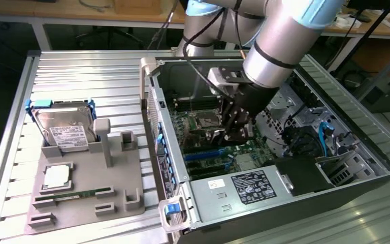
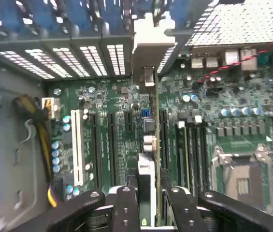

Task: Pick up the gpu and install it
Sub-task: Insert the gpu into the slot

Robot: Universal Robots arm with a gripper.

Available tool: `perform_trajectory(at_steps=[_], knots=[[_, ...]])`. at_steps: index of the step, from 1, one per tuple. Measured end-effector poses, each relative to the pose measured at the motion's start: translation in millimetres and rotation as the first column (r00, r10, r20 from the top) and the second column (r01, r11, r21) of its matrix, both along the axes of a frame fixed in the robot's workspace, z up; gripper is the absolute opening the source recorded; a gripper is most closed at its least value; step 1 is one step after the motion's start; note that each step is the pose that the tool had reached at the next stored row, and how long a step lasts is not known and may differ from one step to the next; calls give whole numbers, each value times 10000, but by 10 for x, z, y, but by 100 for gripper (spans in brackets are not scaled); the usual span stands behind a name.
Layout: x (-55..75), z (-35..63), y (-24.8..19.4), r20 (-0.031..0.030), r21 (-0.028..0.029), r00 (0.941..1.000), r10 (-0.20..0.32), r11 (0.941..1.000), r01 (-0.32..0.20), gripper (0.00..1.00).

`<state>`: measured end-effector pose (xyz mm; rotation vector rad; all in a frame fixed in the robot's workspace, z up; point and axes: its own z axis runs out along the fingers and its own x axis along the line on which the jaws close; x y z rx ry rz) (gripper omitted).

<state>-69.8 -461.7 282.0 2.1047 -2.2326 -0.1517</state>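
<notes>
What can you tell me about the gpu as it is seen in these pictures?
The gpu is a thin circuit card seen edge-on, standing upright between the gripper fingers, which are closed on its near end. Its silver metal bracket is at the far end, against the case's slotted rear wall. The card runs over the green motherboard, in line with the expansion slots. In the exterior view the gripper holds it low inside the open computer case. Whether it is seated cannot be told.

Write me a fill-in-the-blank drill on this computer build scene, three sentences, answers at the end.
1. The gripper is shut on the ____, holding it edge-down above the motherboard.
2. The gripper is inside the open computer ____.
3. On the grey holder outside the case, the hard drive has ____ rails.

Missing words: gpu; case; blue
</notes>
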Motion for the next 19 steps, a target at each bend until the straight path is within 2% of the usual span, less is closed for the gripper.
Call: perform_trajectory(at_steps=[1, 2, 3, 5, 6, 7, 13, 19], knots=[[35, 182, 0, -11, 1, 10000, 72, 10000, -72, 27], [36, 335, 0, -12, -1, 9979, 652, 9979, -652, 27], [35, 342, 0, -11, 0, 9973, 729, 9973, -729, 27], [8, 266, 0, -11, -2, 9978, 668, 9978, -668, 27], [7, 199, 1, -11, -2, 9999, 140, 9999, -140, 27], [-2, 144, 1, -11, -2, 9999, -105, 9999, 105, 27], [-17, 46, -1, -11, -16, 10000, -67, 10000, 67, 27], [-100, -32, -1, -11, -24, 10000, -46, 10000, 46, 27]])
